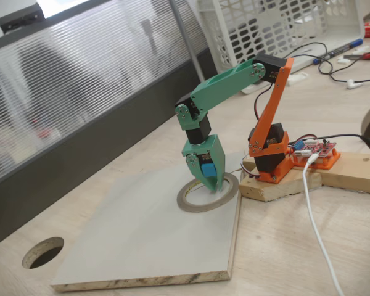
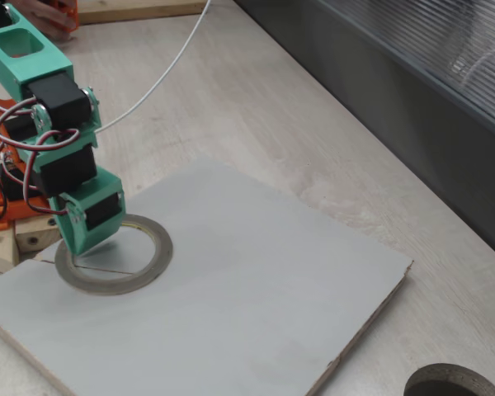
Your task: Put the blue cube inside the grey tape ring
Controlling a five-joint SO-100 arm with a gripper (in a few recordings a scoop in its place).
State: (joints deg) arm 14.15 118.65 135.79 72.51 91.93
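Observation:
In a fixed view the green gripper (image 1: 209,184) points straight down over the grey tape ring (image 1: 188,200), which lies flat on a grey board. Its jaws are shut on the blue cube (image 1: 208,169), which sits between them just above the ring's opening. From the other side the gripper (image 2: 78,247) hangs over the near-left part of the ring (image 2: 148,268), and its green body hides the cube. I cannot tell whether the fingertips touch the board inside the ring.
The grey board (image 1: 142,240) lies on a pale wooden table with a dark round hole (image 1: 43,251) near its corner. The arm's orange base stands on a wooden block (image 1: 351,169). A white cable (image 1: 314,222) runs past it. A white basket (image 1: 265,24) stands behind.

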